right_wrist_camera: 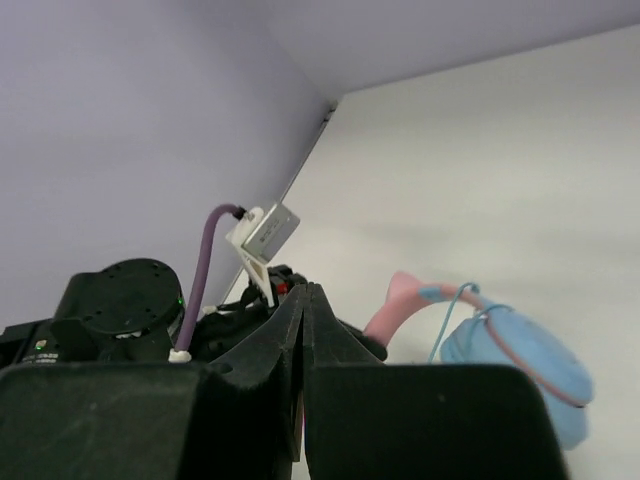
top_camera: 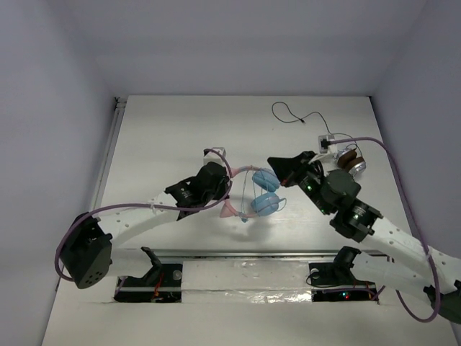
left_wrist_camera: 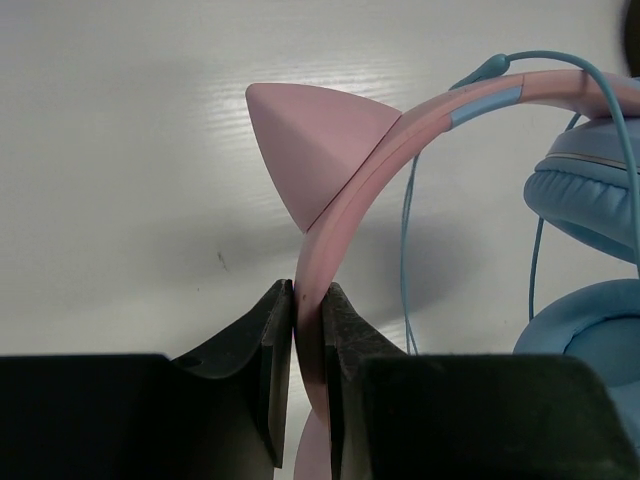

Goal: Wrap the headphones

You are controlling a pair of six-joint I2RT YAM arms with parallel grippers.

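Observation:
The headphones (top_camera: 265, 203) hang from my left gripper above mid-table, with two light-blue ear cups (left_wrist_camera: 590, 190), a pink headband (left_wrist_camera: 400, 140) with a cat-ear point (left_wrist_camera: 310, 135), and a thin light-blue cable (left_wrist_camera: 405, 250) looping beside the cups. My left gripper (top_camera: 223, 191) (left_wrist_camera: 308, 290) is shut on the headband just below the cat ear. My right gripper (top_camera: 274, 163) (right_wrist_camera: 305, 290) is shut, pointing left, just above and right of the ear cups. I cannot tell whether the cable is between its jaws. The right wrist view shows an ear cup (right_wrist_camera: 520, 360) and the cable (right_wrist_camera: 450, 315) passing behind its finger.
Brown-and-silver headphones (top_camera: 351, 160) lie at the back right behind my right arm, their thin black cable (top_camera: 288, 115) trailing toward the back wall. The small white block (top_camera: 328, 143) near them is my right wrist camera. A metal rail (top_camera: 108, 151) runs along the table's left edge.

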